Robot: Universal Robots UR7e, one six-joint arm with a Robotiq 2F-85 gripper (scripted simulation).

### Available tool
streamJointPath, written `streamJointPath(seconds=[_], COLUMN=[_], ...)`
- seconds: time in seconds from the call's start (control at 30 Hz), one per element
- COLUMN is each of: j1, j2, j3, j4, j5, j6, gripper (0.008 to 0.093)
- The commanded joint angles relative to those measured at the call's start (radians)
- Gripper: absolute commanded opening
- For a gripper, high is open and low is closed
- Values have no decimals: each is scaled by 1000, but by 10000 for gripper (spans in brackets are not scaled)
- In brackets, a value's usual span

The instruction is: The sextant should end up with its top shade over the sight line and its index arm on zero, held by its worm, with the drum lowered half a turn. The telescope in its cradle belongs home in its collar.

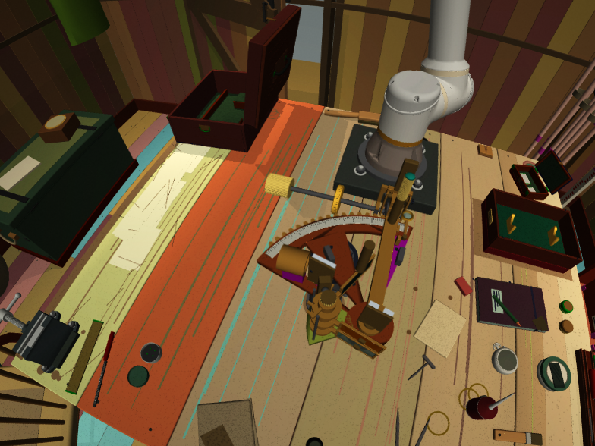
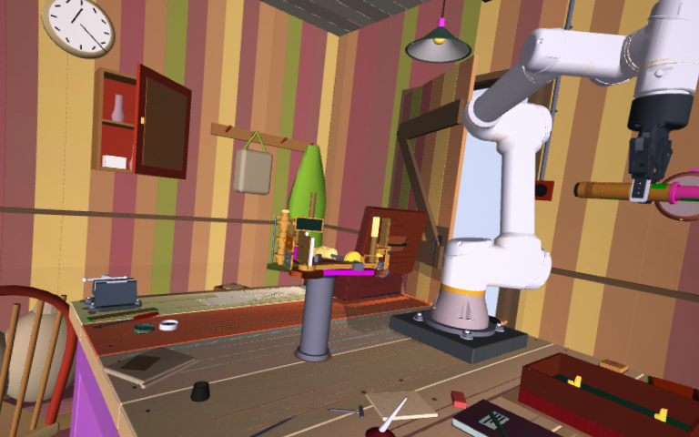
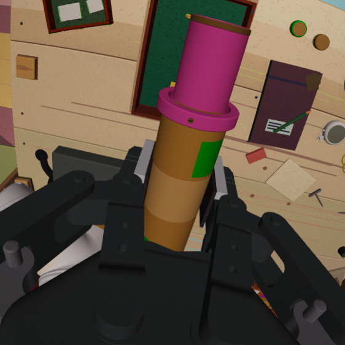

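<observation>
The telescope [image 2: 626, 190] is partly cut off at the right edge of the second side camera's view. It is a brown tube with a green patch and a magenta end [image 3: 210, 69]. It hangs level, high above the open cradle box [image 1: 531, 229]. My gripper [image 3: 180, 175] has its two fingers clamped on the brown barrel near the green patch. The sextant [image 1: 336, 269] sits on a grey pedestal [image 2: 315, 317] mid-bench, well left of the gripper. Its index arm [image 1: 387, 249] runs across the toothed arc [image 1: 317, 225]. The yellow drum [image 1: 279, 185] sits on a long shaft.
Behind the sextant stand the arm's base [image 1: 401, 139] and an open dark red case [image 1: 230, 103]. A notebook [image 1: 510, 303], cup [image 1: 504, 359], small tools and a paper square [image 1: 440, 328] lie on the right of the bench. A vise [image 1: 41, 336] sits at the left corner.
</observation>
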Motion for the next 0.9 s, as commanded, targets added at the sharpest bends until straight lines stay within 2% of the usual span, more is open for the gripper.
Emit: streamJointPath(seconds=[0.0,0.37,0.87], j1=[0,0,0], j2=[0,3,4], j3=[-5,-36,-42], j4=[3,30,35], j5=[0,0,0], j6=[0,0,0], gripper=[80,80,80])
